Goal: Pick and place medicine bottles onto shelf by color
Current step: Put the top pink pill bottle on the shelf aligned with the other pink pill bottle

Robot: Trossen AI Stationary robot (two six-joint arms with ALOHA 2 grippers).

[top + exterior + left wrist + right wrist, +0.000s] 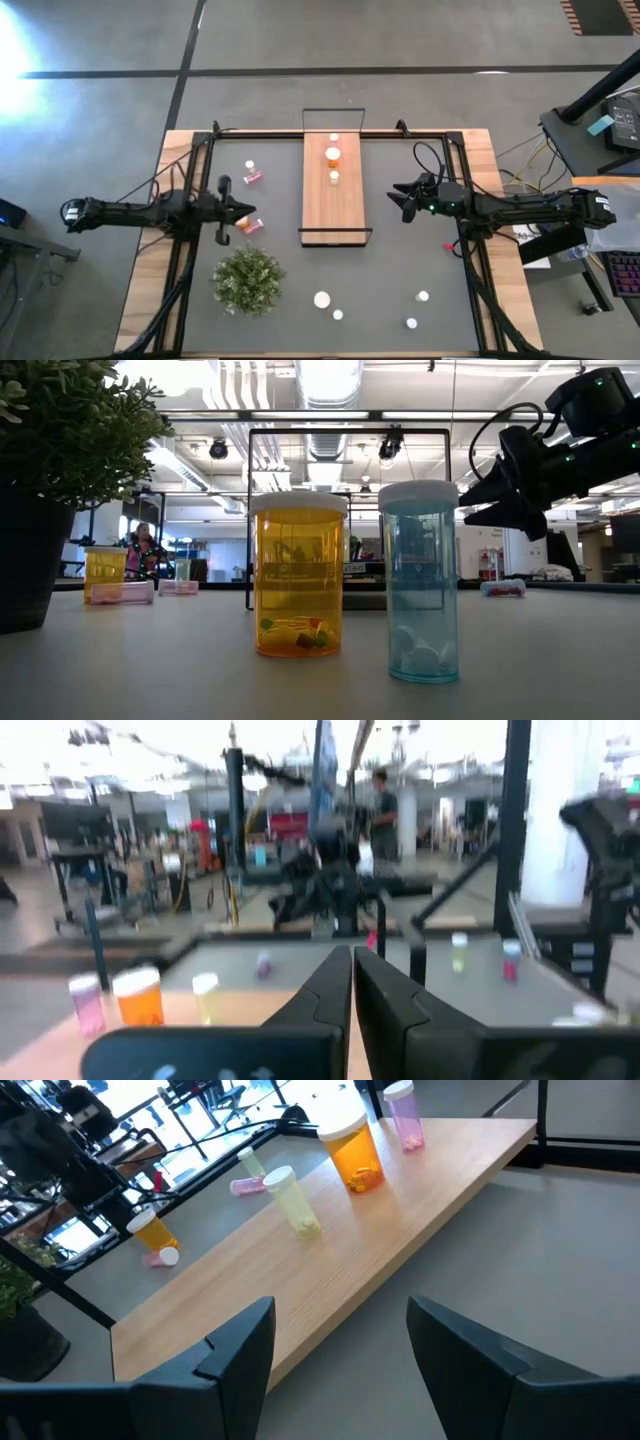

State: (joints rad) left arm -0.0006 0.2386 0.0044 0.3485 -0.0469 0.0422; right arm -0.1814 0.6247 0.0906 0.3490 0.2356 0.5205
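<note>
Currently three medicine bottles are seen upright in a row on the shelf point(333, 205), toward its far end: a pink bottle point(404, 1112) farthest back, an orange bottle point(351, 1148) in the middle and a pale yellow bottle point(291, 1200) nearest the board's centre. The shelf is laid lengthwise on the middle of the desk point(400, 260), its far end close to the desk's far edge.

Off the shelf, a pink bottle lying on its side point(251, 175) is found between the shelf and the desk's left edge. Nearer the left claw point(236, 212), an upright orange bottle stands beside a toppled pink one point(250, 225). Four white-capped bottles point(322, 299) are scattered near the desk's near edge; in the low view two of them appear as a large orange bottle point(298, 575) and a blue-tinted bottle point(420, 580).

The left claw is clenched with nothing between its fingers, and is held just left of the shelf, close to the orange and pink pair. The right claw point(408, 200) is released and empty, held above the desk just right of the shelf.

A green plant point(247, 281) is set near the near-left corner.
</note>
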